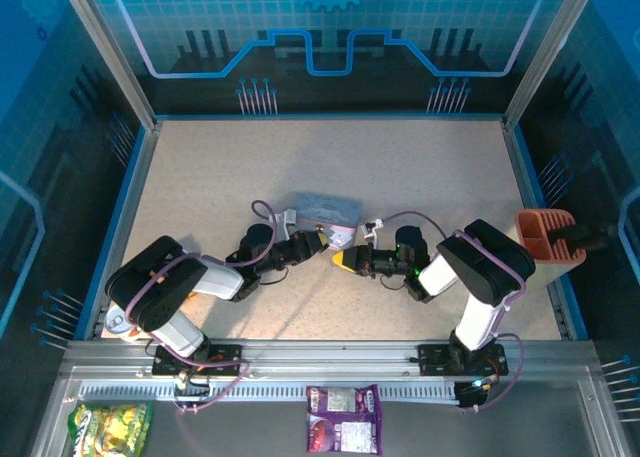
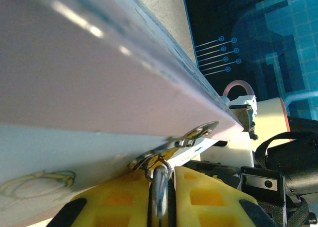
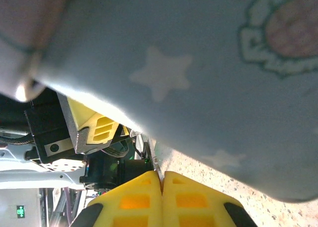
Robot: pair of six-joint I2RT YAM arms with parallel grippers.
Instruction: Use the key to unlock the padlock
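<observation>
With the left claw (image 2: 162, 176) clenched on the padlock (image 2: 159, 194) shackle at the lilac tin's (image 2: 99, 88) hasp, brace it firmly while the right claw (image 3: 162, 180), clenched on the key (image 3: 155, 163) just under the tin, aligns squarely before inserting.

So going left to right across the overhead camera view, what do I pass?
green snack bag → left gripper → right gripper → orange rack
</observation>
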